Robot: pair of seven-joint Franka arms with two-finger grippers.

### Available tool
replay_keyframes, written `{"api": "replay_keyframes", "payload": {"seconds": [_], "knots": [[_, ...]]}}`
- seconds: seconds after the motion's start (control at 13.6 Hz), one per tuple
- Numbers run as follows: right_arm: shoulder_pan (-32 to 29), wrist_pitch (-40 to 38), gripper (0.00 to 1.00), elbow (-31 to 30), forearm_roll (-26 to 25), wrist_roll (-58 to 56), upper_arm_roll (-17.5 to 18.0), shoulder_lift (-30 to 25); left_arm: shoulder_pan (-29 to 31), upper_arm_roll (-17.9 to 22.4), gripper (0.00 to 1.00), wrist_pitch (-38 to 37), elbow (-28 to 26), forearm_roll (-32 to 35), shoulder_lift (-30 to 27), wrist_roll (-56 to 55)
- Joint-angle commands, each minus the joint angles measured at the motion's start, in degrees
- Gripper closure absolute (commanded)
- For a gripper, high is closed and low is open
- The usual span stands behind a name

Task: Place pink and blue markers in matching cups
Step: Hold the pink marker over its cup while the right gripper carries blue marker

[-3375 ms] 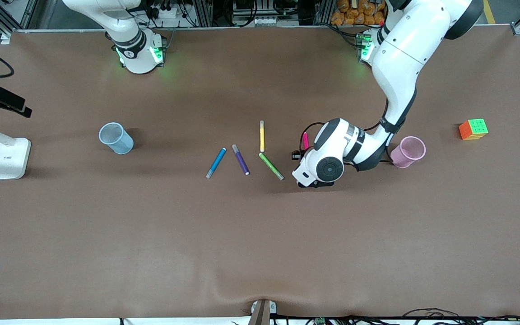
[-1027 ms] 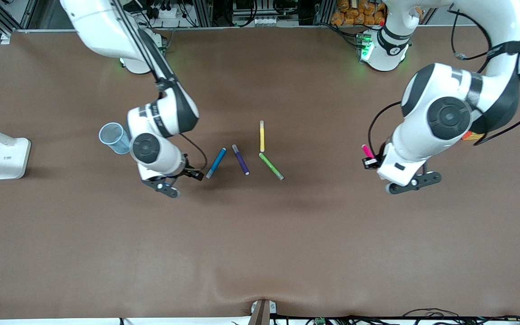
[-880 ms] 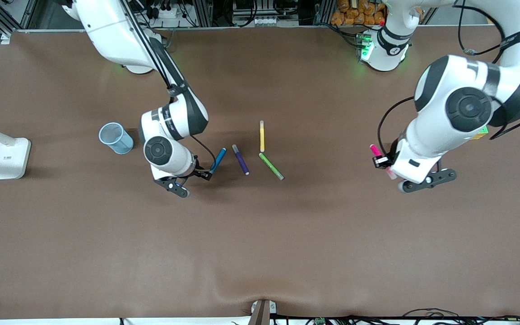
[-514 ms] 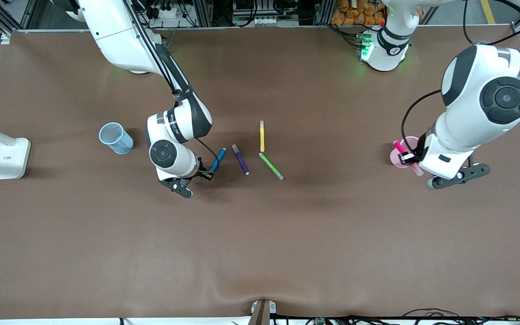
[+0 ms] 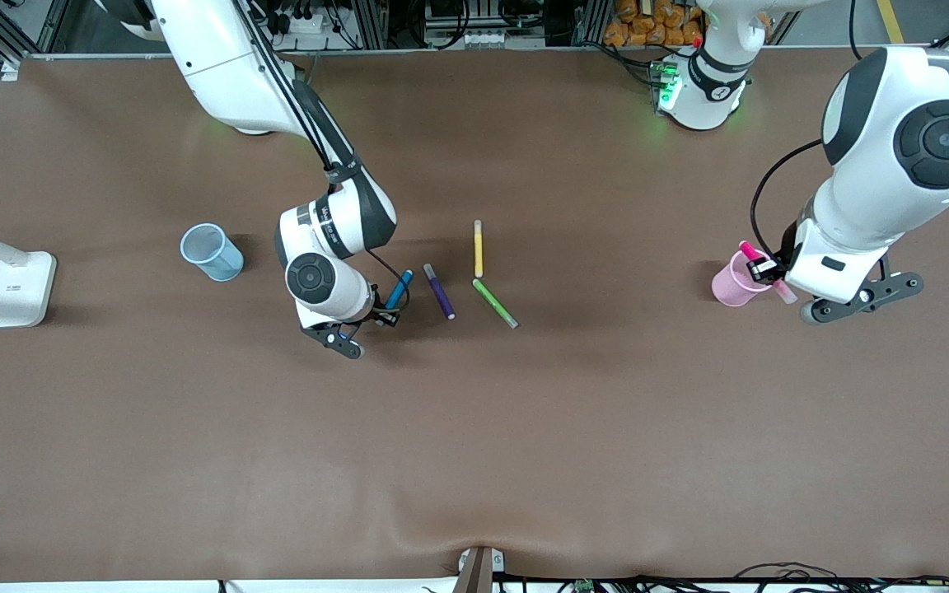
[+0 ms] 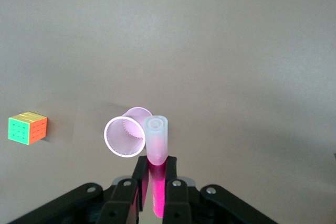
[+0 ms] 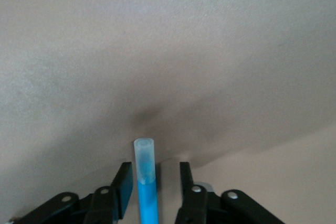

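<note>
Clamping the pink marker (image 6: 156, 153) over the pink cup (image 5: 734, 282), left tool (image 6: 153, 174); right tool (image 7: 153, 182) gapes astride blue marker (image 7: 146, 182) beside purple pen (image 5: 439, 291).

Magenta marker (image 5: 746, 249), pale pink cup (image 5: 730, 282)

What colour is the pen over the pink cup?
Magenta marker with a paler pink tip, clearest in the left wrist view.

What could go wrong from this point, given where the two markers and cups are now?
The left gripper holds the pink marker beside the pink cup, not squarely over its mouth, so a release now could miss or tip the cup. The right gripper has open fingers around the blue marker, which lies on the table; closing off-centre could roll it toward the purple marker. The blue cup sits close beside the right arm, which might knock it.
</note>
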Motion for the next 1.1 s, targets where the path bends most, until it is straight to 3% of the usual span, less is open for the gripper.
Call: {"api": "replay_keyframes", "payload": {"seconds": [0.0,0.22,0.37,0.59,0.73,0.88,1.03], "knots": [[0.40,0.65,0.64,1.40,0.97,-0.38,0.01,1.78,0.49,-0.88,1.00,-1.08,-1.47,3.68,-1.12,0.67],[1.19,2.41,0.70,1.39,0.97,-0.38,0.01,2.74,0.50,-1.06,1.00,-0.65,-0.69,5.18,1.07,1.03],[1.45,2.50,1.00,1.39,0.88,-0.38,0.01,2.66,0.14,-0.97,1.00,-0.47,0.55,6.59,3.09,0.94],[0.40,0.06,1.00,2.36,0.79,-2.65,-0.16,1.61,0.93,-0.97,1.00,0.24,0.11,6.51,4.85,1.12],[-1.52,-7.66,1.00,3.50,0.18,-7.39,-0.86,-1.54,1.02,-0.44,1.00,0.32,-1.03,6.51,4.95,0.50],[-3.98,-12.16,1.00,3.07,-0.44,-15.80,-1.57,-5.93,3.03,-0.44,1.00,1.28,-1.38,6.51,5.47,-0.29],[-7.49,-17.86,1.00,3.06,-0.53,-26.87,-2.45,-10.59,5.06,-0.62,1.00,3.39,-5.14,6.51,4.34,-0.29]]}}
